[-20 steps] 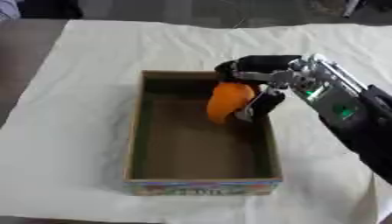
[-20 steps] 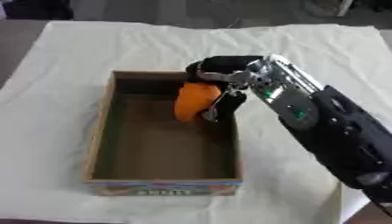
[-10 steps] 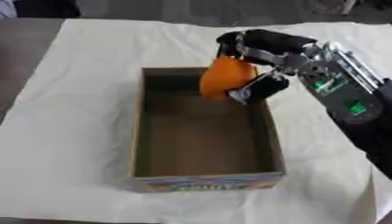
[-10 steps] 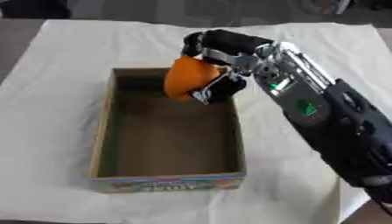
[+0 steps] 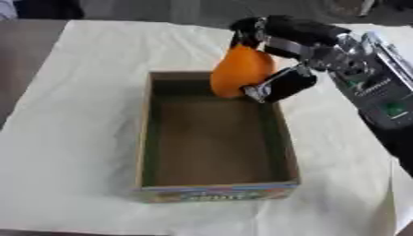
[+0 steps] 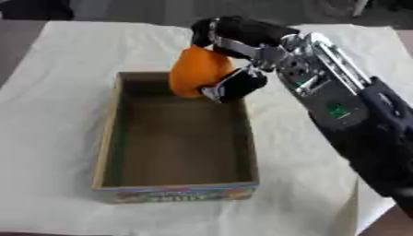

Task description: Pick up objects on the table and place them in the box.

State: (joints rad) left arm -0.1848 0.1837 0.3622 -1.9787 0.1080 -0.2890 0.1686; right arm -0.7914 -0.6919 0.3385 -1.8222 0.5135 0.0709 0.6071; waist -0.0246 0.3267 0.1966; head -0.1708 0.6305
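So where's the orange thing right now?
The orange object is held in the robot's right hand, up over the far right end of the open box.

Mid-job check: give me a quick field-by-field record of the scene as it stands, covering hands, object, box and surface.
right hand: comes in from the right, fingers curled round the orange object
left hand: not in view
orange object: rounded, held over the far end of the box, near its right wall
box: open cardboard box, long axis running away from the robot, printed strip on the near wall; the inside that shows is bare
surface: pale cloth under the box
task state: object not yet released into the box
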